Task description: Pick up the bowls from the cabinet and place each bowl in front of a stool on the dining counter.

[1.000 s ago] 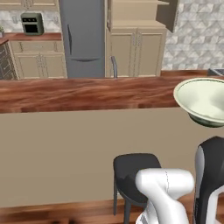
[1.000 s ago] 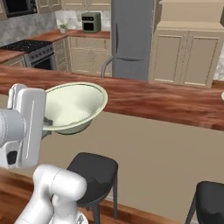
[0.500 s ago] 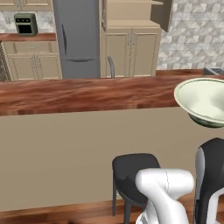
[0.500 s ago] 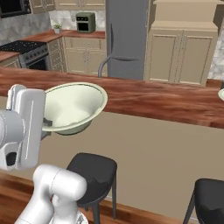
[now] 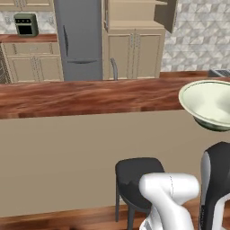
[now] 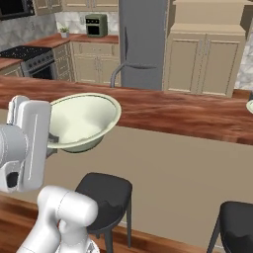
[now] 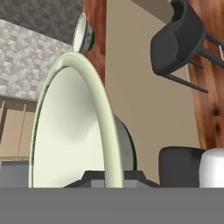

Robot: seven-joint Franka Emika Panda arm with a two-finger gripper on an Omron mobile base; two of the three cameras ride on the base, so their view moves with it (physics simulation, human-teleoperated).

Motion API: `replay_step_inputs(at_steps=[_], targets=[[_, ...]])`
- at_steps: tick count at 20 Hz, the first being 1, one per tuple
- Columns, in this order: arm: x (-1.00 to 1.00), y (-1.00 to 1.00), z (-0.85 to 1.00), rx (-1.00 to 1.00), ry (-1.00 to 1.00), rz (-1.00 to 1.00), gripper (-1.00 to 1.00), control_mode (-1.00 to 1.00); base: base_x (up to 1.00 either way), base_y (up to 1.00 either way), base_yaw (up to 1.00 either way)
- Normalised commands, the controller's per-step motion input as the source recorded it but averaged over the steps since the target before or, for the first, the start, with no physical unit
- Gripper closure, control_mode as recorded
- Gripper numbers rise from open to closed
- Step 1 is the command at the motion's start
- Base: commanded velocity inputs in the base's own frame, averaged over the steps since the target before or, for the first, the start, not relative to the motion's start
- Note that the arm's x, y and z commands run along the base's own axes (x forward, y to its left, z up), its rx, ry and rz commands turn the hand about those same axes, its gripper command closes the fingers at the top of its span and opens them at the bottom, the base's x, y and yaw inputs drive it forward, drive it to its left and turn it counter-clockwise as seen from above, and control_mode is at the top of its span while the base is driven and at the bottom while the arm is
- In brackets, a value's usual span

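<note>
**Carrying a bowl by its rim toward the dining counter**

In the left base view, the bowl (image 5: 209, 105) I carry hangs at the right edge, in front of the dining counter (image 5: 85, 96), whose top is bare on this stretch. A stool (image 5: 134, 179) stands below, close to the half-wall. The cabinet (image 5: 134, 42) stands behind with its upper door open.

In the right base view, the same bowl (image 6: 81, 121) sits just beside my forearm, tipped a little, above a stool (image 6: 106, 190). A second stool (image 6: 237, 225) shows at the lower right, and a pale rim at the counter's right edge looks like the other bowl (image 6: 250, 106).

In the hand view, my gripper (image 7: 109, 177) is pinched tight on the bowl's thin rim (image 7: 103, 127), fingers nearly together. The other bowl (image 7: 84, 37) rests on the counter beyond.

The risk, I judge, is that edge-only pinch: the wide bowl could swing or slip if I move sharply, or its foot could clip the counter's edge if I come in low.
</note>
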Motion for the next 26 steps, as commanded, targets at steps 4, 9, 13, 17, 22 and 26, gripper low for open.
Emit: replay_step_inputs(at_steps=[4,9,13,17,22,26], targets=[[0.34,0.0,0.0,0.0,0.06,0.13,1.0,-1.0,0.0,0.0,0.0],[0.64,0.09,0.07,-0.01,0.08,0.4,1.0,-1.0,0.0,0.0,0.0],[0.72,0.0,0.08,0.0,0.03,0.46,1.0,-1.0,0.0,0.0,0.0],[0.65,0.0,0.04,-0.01,0.01,0.35,1.0,-1.0,0.0,0.0,0.0],[0.83,0.0,0.19,-0.01,0.07,0.14,1.0,-1.0,0.0,0.0,0.0],[0.73,0.0,0.06,0.0,0.13,0.02,1.0,-1.0,0.0,0.0,0.0]])
